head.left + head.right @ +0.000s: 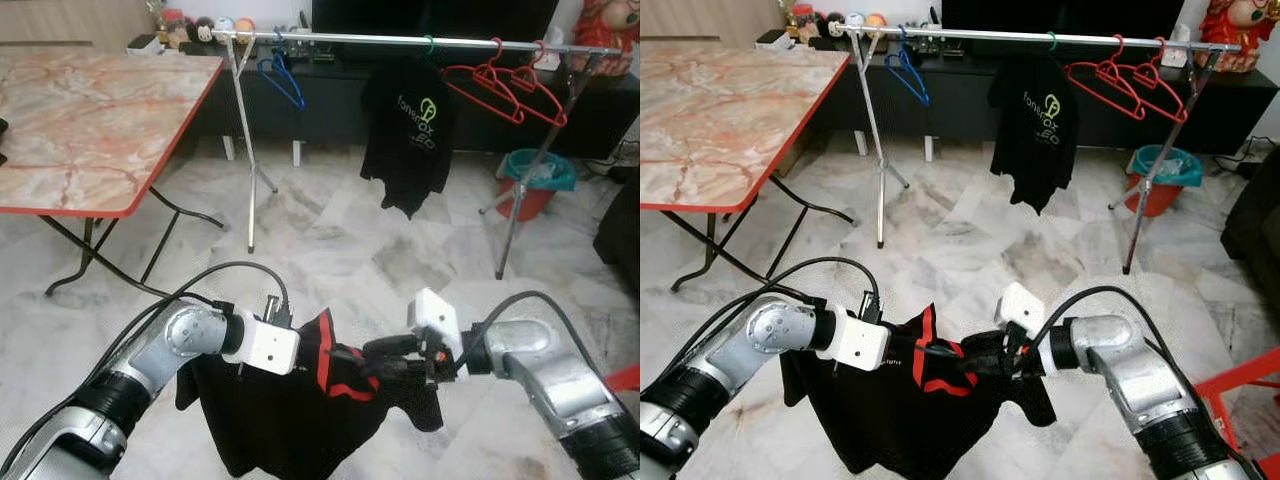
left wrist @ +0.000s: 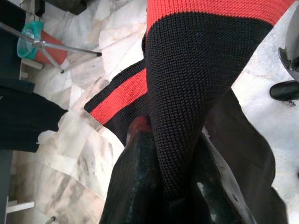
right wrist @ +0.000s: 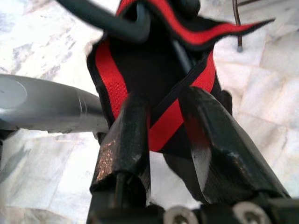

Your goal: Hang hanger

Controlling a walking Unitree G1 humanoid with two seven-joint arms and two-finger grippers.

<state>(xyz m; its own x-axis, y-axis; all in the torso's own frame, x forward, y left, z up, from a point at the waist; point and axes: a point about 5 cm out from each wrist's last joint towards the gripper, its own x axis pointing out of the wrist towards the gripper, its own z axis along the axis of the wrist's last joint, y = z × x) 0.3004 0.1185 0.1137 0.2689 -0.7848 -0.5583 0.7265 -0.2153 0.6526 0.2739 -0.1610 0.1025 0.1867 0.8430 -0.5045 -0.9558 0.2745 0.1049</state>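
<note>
The black shirt with red trim (image 1: 300, 400) is held low in the frame centre, above the floor, well short of the rail (image 1: 420, 40) at the top. It looks soft, light and floppy, so it's best gripped at the collar, or the hanger if one's inside. The left hand (image 2: 168, 186) is clamped on the knit collar. The right hand (image 3: 163, 140) sits slightly apart around the red band.

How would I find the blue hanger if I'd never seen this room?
Find the long silver clothes rail across the back of the room. The blue plastic hanger hangs near its left end, beside the marble-patterned table. It is bare and alone, while the other empty hangers are red.
</note>
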